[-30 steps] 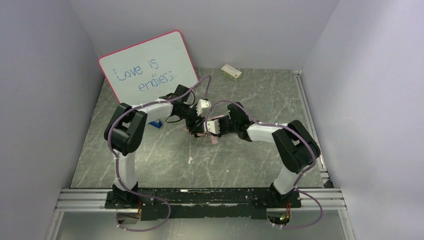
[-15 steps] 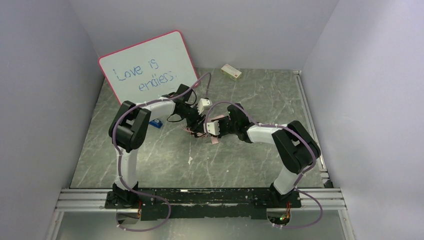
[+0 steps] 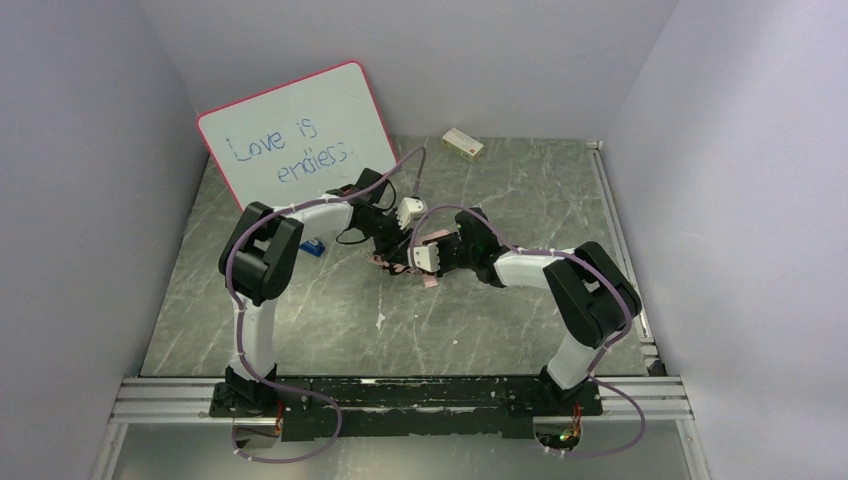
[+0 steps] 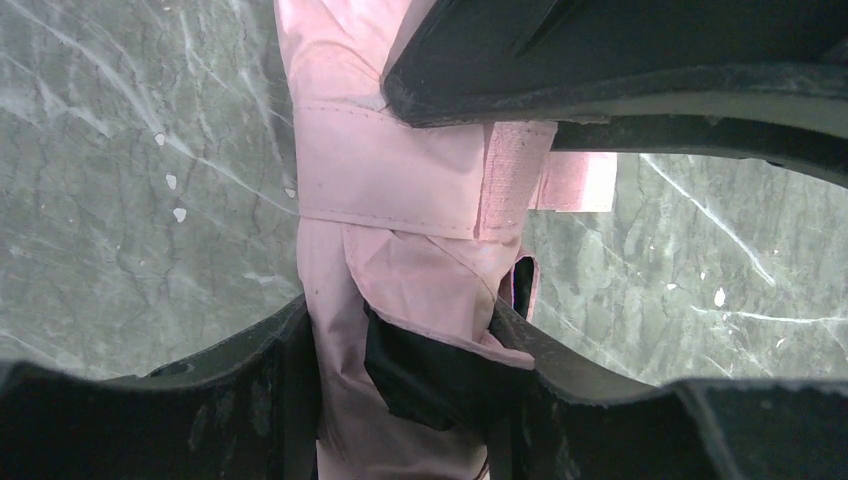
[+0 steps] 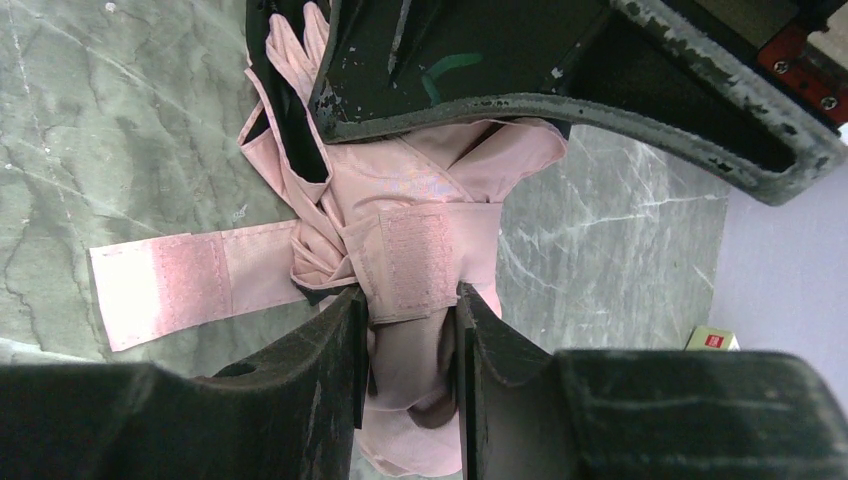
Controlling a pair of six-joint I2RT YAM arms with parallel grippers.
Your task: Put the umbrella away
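Observation:
The umbrella (image 3: 402, 263) is folded into a pale pink bundle with black inner cloth showing, held just above the middle of the table. My left gripper (image 3: 388, 252) is shut on one end of it (image 4: 400, 200), jaws pressing both sides. My right gripper (image 3: 414, 262) is shut on the other end (image 5: 420, 210), at the wrapped band. The pink strap (image 5: 170, 285) sticks out loose to the side, and it also shows in the left wrist view (image 4: 575, 182) and hanging in the top view (image 3: 430, 282). The handle is hidden.
A pink-framed whiteboard (image 3: 295, 135) leans on the back wall at left. A small cream box (image 3: 462, 144) lies at the back. A small blue object (image 3: 314, 246) sits beside the left arm. A white scrap (image 3: 380, 320) lies nearer the front. Walls close three sides.
The left arm's elbow has shifted slightly right and back, and both grippers have stayed nearly in place on the umbrella. The left gripper has closed on the umbrella; the right grip is unchanged.

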